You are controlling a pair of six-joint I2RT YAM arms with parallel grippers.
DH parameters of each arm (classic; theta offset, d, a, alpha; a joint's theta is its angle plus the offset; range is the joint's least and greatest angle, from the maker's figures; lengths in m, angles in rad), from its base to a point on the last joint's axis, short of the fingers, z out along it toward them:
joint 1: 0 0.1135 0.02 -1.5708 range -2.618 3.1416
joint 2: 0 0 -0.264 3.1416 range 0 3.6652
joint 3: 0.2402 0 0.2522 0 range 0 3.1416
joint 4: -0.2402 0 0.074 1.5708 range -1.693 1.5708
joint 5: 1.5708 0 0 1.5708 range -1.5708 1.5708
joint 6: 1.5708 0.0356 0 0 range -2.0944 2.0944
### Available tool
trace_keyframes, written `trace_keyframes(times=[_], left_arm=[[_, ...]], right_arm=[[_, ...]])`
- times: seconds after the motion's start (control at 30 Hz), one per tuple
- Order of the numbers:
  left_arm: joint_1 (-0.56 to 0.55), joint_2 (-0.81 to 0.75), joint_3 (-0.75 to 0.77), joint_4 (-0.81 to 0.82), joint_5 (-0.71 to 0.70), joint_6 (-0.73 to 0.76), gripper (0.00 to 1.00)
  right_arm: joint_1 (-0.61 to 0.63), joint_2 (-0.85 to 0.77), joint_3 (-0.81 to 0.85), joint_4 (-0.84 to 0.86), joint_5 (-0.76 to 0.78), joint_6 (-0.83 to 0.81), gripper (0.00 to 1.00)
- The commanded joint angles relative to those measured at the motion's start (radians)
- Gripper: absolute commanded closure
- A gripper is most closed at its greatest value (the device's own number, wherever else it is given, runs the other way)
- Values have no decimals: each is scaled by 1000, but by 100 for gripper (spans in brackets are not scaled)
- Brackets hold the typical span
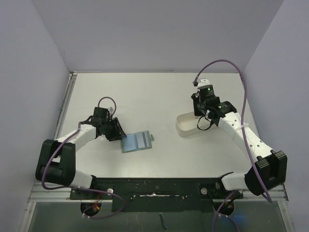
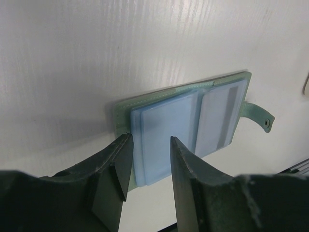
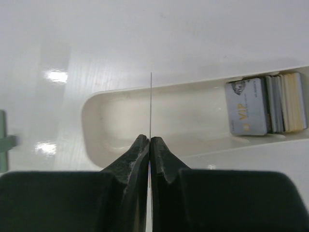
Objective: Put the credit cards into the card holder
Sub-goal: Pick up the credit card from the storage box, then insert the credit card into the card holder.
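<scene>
The card holder lies open on the table, green outside, pale blue sleeves up, snap tab at its right end. My left gripper is at its left end. In the left wrist view the gripper has its jaws partly apart astride the near corner of a blue sleeve, without clamping it. My right gripper is shut on one credit card, seen edge-on as a thin upright line above the white tray. Several more credit cards stand stacked in the tray's right end.
The long white oval tray sits right of centre under the right gripper; its rim curves round just beyond the fingers. Grey walls close the table in at the left, back and right. The arm bases stand along the near edge.
</scene>
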Motion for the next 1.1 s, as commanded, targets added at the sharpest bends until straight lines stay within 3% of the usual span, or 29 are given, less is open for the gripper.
trace_keyframes(times=[0.0, 0.43, 0.77, 1.07], left_arm=[[-5, 29, -1, 83, 18, -29, 66], [-77, 116, 15, 141, 11, -36, 66], [-166, 144, 4, 194, 11, -35, 70], [-208, 80, -41, 221, 20, -94, 70]], right_arm=[[66, -78, -39, 144, -129, 116, 100], [347, 54, -32, 353, -144, 295, 100], [390, 151, -102, 508, -287, 440, 100], [399, 219, -186, 607, -372, 534, 100]])
